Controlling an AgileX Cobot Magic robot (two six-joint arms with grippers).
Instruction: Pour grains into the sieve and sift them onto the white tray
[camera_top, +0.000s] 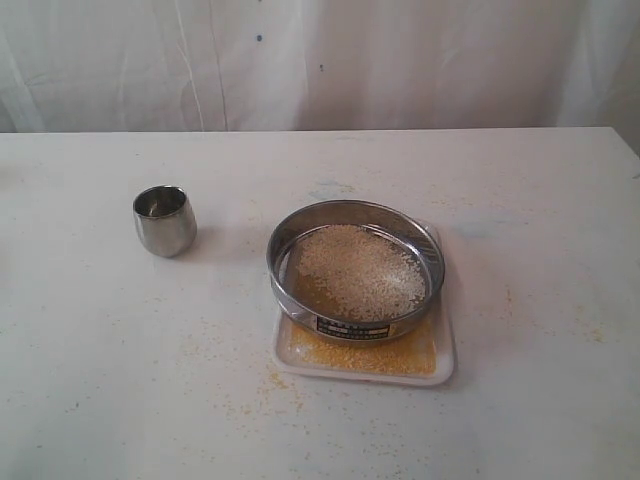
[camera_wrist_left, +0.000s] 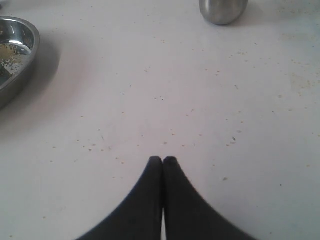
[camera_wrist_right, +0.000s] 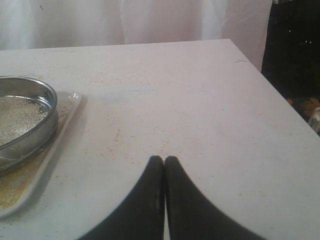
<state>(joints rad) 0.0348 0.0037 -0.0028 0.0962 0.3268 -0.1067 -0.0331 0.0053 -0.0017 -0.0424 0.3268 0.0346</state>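
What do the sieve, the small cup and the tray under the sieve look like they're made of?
The sieve looks like steel: a grey metallic wall with bright reflections. The cup is likely polished steel, given its mirror-like sheen. The white tray is smooth, dull white, probably plastic, though coated metal can't be ruled out.

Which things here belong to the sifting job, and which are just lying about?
Job: sieve, grains, white tray; probably the cup, as pourer.
Lying about: stray grains on the table, curtain behind.
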